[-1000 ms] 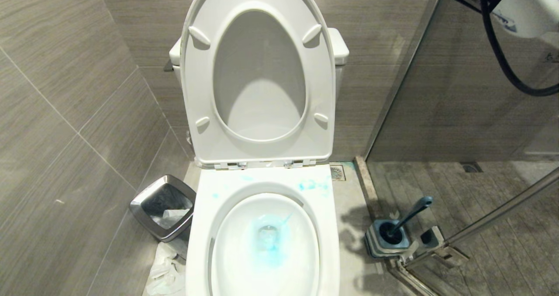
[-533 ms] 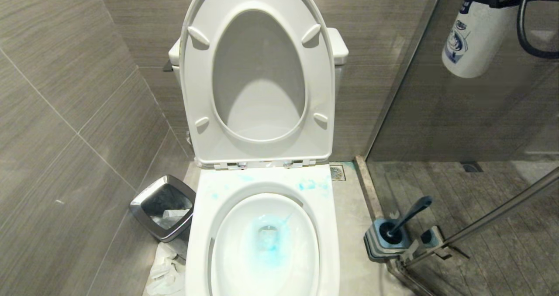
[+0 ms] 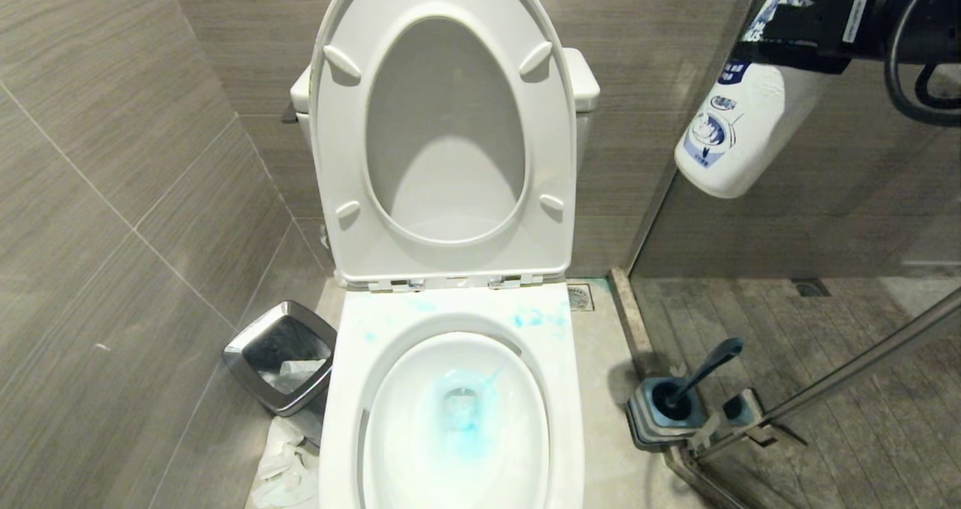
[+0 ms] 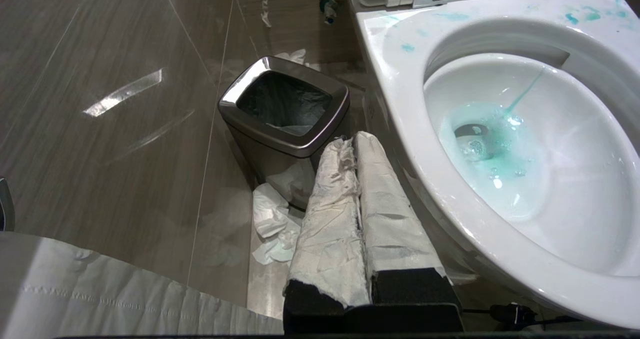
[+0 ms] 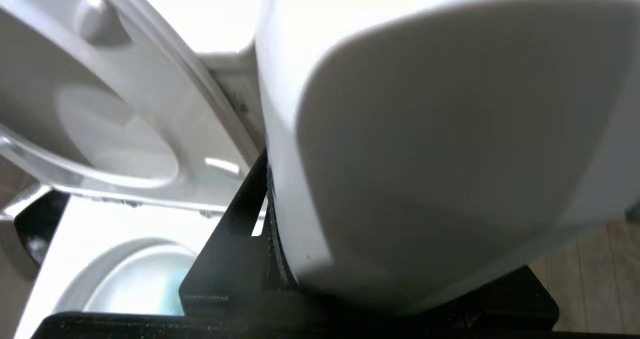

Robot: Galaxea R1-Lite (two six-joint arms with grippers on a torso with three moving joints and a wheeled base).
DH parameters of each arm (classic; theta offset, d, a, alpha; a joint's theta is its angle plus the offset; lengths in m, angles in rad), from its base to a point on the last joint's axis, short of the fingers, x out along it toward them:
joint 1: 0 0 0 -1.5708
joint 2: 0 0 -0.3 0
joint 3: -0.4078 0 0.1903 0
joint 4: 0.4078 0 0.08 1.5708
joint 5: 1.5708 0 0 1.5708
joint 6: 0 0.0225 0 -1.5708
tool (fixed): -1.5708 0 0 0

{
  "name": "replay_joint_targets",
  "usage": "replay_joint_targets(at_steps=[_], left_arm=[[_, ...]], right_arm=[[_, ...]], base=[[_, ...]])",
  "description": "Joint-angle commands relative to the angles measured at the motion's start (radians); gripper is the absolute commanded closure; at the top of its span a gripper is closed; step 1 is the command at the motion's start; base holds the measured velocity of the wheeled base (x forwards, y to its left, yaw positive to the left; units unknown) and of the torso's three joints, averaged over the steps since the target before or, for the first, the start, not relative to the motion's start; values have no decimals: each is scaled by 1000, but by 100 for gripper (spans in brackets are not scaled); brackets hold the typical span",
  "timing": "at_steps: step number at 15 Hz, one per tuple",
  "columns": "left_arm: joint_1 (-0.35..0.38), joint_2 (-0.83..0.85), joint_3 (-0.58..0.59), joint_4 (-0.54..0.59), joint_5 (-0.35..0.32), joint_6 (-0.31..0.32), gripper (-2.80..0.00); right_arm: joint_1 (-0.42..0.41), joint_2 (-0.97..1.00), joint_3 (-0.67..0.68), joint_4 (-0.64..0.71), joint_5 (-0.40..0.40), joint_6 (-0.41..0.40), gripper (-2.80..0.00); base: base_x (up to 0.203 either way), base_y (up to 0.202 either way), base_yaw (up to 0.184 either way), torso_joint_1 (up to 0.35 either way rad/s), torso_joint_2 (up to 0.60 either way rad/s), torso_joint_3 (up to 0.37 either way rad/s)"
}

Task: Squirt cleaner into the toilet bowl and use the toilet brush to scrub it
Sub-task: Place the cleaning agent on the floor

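The right hand pinches the one cleaner bottle around its body, held tilted in the air to the right of the raised lid. It is probably light, smooth plastic that could slip or squeeze in. The one toilet brush stands in its base beside the single toilet bowl, best taken by its stiff shaft; the left hand hangs pressed together beside the bowl.

Glossy ceramic, brushed steel, matt tile.
Beside the left gripper, wrapped in rough paper: shiny steel bin, glossy toilet bowl, crumpled tissue.
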Motion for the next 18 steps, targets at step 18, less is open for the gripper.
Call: replay_joint_targets(at_steps=[18], left_arm=[[0, 1, 2, 0, 0, 0, 0]], right_arm=[[-47, 57, 726, -704, -79, -13, 0]], base=[[0, 0, 0, 0, 0, 0]])
